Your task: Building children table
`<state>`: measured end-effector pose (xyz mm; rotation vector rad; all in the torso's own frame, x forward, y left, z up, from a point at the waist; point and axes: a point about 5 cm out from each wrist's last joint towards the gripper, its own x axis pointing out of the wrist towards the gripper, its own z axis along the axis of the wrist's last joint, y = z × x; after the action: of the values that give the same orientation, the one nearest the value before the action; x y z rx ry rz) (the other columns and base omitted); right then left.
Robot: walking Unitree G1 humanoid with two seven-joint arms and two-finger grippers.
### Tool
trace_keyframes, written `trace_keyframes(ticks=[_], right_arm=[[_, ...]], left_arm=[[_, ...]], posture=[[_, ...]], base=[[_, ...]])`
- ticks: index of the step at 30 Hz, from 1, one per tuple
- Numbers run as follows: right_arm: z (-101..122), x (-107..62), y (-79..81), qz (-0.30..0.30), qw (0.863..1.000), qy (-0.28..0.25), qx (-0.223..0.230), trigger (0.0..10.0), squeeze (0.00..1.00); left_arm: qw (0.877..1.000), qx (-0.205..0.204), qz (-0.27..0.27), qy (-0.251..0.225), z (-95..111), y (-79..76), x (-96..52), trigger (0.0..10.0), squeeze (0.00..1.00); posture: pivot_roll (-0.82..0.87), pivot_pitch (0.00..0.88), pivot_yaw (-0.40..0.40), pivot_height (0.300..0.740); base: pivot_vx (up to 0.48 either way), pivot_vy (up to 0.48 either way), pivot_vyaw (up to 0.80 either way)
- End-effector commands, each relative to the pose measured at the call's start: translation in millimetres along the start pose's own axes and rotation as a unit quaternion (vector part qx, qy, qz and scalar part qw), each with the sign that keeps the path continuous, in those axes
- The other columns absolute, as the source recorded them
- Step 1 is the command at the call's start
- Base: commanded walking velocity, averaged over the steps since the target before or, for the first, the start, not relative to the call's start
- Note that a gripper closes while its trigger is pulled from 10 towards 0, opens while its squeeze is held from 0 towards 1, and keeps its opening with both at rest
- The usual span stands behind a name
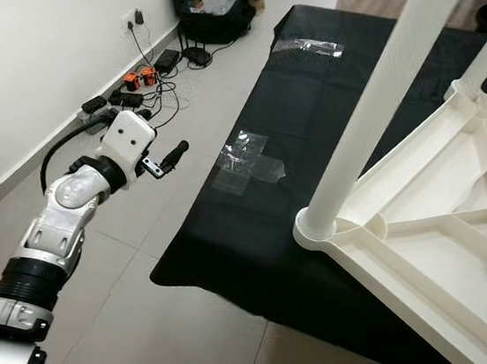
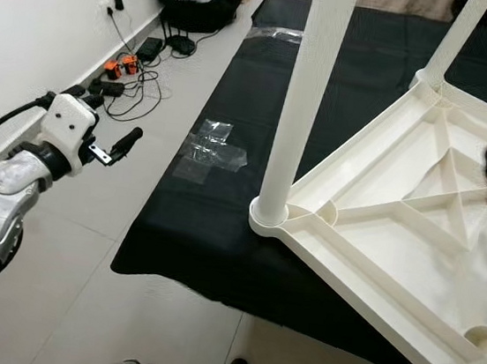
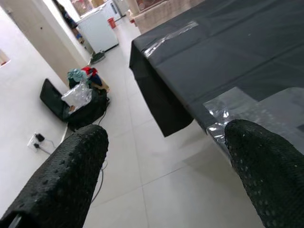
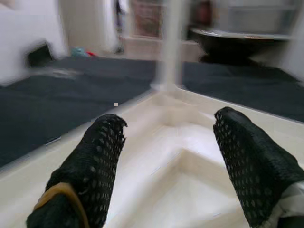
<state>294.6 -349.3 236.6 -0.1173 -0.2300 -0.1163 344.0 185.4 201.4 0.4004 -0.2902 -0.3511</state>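
1. Left eye view: my silver left arm is raised and bent at the elbow over the pale tiled floor (image 1: pixel 182 317), and its left gripper (image 1: pixel 174 156) points toward the black cloth sheet (image 1: pixel 302 136) spread over a raised table top.
2. In the left wrist view its two black fingers (image 3: pixel 71 175) are spread wide with nothing between them.
3. I see open tile between that gripper and the sheet's near left edge; farther left, black cables and power strips (image 1: pixel 135 89) lie along the white wall.
4. Patches of clear tape (image 1: pixel 248 160) sit on the sheet near that edge.
5. The upturned cream plastic children's table (image 2: pixel 398 228) lies on the sheet, with two white cylindrical legs (image 2: pixel 302 100) standing up from its corners.
6. My right gripper (image 4: pixel 171 166) hovers over the table's ribbed underside, fingers apart and empty.
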Motion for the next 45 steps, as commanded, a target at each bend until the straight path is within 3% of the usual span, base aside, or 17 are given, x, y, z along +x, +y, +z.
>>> trace_keyframes(ticks=[1,2,4,5,6,7,14,16,17,19,24,26,28,31,35,40,45], right_arm=[[-7.4,-1.2,42.8,0.022,1.000,0.003,0.014,10.0,0.00],[-9.0,-3.0,54.9,0.015,1.000,0.000,0.021,10.0,0.00],[-9.0,-3.0,54.9,0.015,1.000,0.000,0.021,10.0,0.00],[-12.9,-6.2,71.9,-0.002,1.000,-0.006,0.030,10.0,0.00],[-12.9,-6.2,71.9,-0.002,1.000,-0.006,0.030,10.0,0.00],[-15.7,-9.9,82.0,-0.022,0.999,-0.010,0.035,10.0,0.00],[-9.8,-30.8,102.2,-0.056,0.998,-0.032,0.006,10.0,0.00],[-7.9,-50.8,108.9,-0.043,0.999,-0.026,-0.011,10.0,0.00],[-7.9,-50.8,108.9,-0.043,0.999,-0.026,-0.011,10.0,0.00],[-13.0,-68.2,113.6,-0.032,0.999,-0.005,-0.011,10.0,0.00],[-13.7,-79.7,125.0,-0.013,1.000,0.001,-0.011,10.0,0.00],[-14.0,-87.9,144.8,0.024,1.000,-0.003,-0.014,10.0,0.00],[-14.0,-87.9,144.8,0.024,1.000,-0.003,-0.014,10.0,0.00],[-15.2,-93.3,161.3,0.064,0.998,-0.007,-0.017,10.0,0.00],[-13.2,-95.6,172.7,0.099,0.995,-0.009,-0.019,10.0,0.00],[-9.7,-94.7,175.9,0.109,0.994,-0.010,-0.016,10.0,0.00],[-5.3,-92.6,179.3,0.124,0.992,-0.020,-0.015,10.0,0.00]], left_arm=[[1.000,0.004,-0.008,0.007,-3.4,-2.4,4.4,10.0,0.00],[1.000,0.004,-0.011,0.006,-2.7,-2.1,7.0,10.0,0.00],[1.000,0.004,-0.011,0.006,-2.7,-2.1,7.0,10.0,0.00],[1.000,0.005,-0.014,0.004,-1.2,-0.7,11.7,10.0,0.00],[1.000,0.005,-0.014,0.004,-1.2,-0.7,11.7,10.0,0.00],[1.000,0.008,-0.013,0.005,-0.6,1.8,16.1,10.0,0.00],[1.000,-0.004,-0.022,-0.018,8.7,1.6,24.9,10.0,0.00],[0.998,-0.021,-0.034,-0.042,16.2,-11.3,25.4,10.0,0.00],[0.998,-0.021,-0.034,-0.042,16.2,-11.3,25.4,10.0,0.00],[0.997,-0.045,-0.037,-0.057,21.8,-29.0,20.7,10.0,0.00],[0.995,-0.061,-0.048,-0.066,24.7,-47.5,11.8,10.0,0.00],[0.993,-0.082,-0.049,-0.067,24.9,-64.3,1.0,10.0,0.00],[0.993,-0.082,-0.049,-0.067,24.9,-64.3,1.0,10.0,0.00],[0.993,-0.095,-0.040,-0.064,24.3,-73.3,-8.6,10.0,0.00],[0.993,-0.099,0.000,-0.058,23.0,-68.8,-17.7,10.0,0.00],[0.993,-0.099,0.038,-0.058,27.8,-59.0,-21.7,10.0,0.00],[0.991,-0.074,0.099,-0.061,34.6,-38.7,-23.5,10.0,0.00]], posture=[[0.01,0.142,0.018,0.740],[0.01,0.138,0.019,0.740],[0.01,0.138,0.019,0.740],[0.02,0.133,0.018,0.740],[0.02,0.133,0.018,0.740],[0.02,0.128,0.020,0.740],[0.00,0.129,0.035,0.740],[-0.01,0.130,0.041,0.740],[-0.01,0.130,0.041,0.740],[-0.01,0.133,0.048,0.740],[-0.02,0.133,0.048,0.740],[-0.01,0.121,0.046,0.740],[-0.01,0.121,0.046,0.740],[-0.01,0.115,0.038,0.740],[-0.01,0.108,0.022,0.740],[-0.01,0.106,0.018,0.740],[-0.01,0.101,0.009,0.740]], base=[[0.000,0.000,0.00],[0.000,0.000,0.00],[0.000,0.000,0.00],[0.000,0.000,0.00],[0.000,0.000,0.00],[0.000,0.000,0.00],[0.000,0.000,0.00],[0.000,0.000,-0.20],[0.000,0.000,-0.40],[0.000,0.000,-0.80],[0.000,0.000,-0.80],[0.000,0.000,-0.80],[0.000,0.000,-0.80],[0.000,0.000,-0.80],[0.000,0.000,-0.40],[0.000,0.000,0.00],[0.000,0.000,0.00]])
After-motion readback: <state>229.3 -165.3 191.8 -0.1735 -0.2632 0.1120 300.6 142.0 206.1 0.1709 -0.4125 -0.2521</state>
